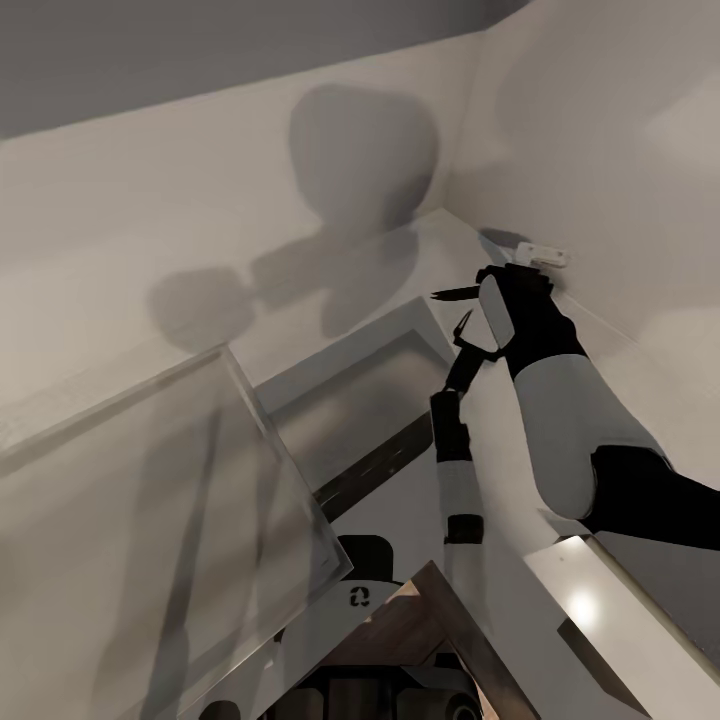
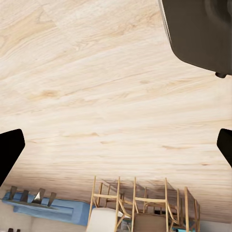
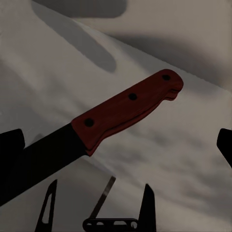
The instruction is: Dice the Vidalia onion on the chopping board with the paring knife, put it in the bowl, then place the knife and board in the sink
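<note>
Paring knife (image 3: 128,104) first: it is a small, stiff, light tool, and I judge it will weigh almost nothing in the grip. The risk is that it turns or slides rather than sags. The red handle looks smooth and faintly contoured, with three dark rivets along its flat side. That flat side is where I would take hold, pinching across it near the middle rivet so the blade cannot swing. The blade is dark, matte and tapers to a point. It is the part to keep clear of, since it is thin, slick and the likeliest to slip out of the pads.

In the right wrist view the knife lies slantwise between the two fingers of the right gripper (image 3: 116,145). The handle points away and the blade runs down toward one fingertip. Those fingers stand spread wide at either side of the handle, not pinching it. Whether the blade touches the nearer finger I cannot tell.

From the head camera a dark pointed tip shows just beyond the far corner of the sink (image 1: 330,368), close to the wall. The right arm reaches out over that same corner.

The left gripper (image 2: 116,145) has its fingers spread too, with nothing between them, well away from the sink over a pale wooden floor (image 2: 96,82).
</note>
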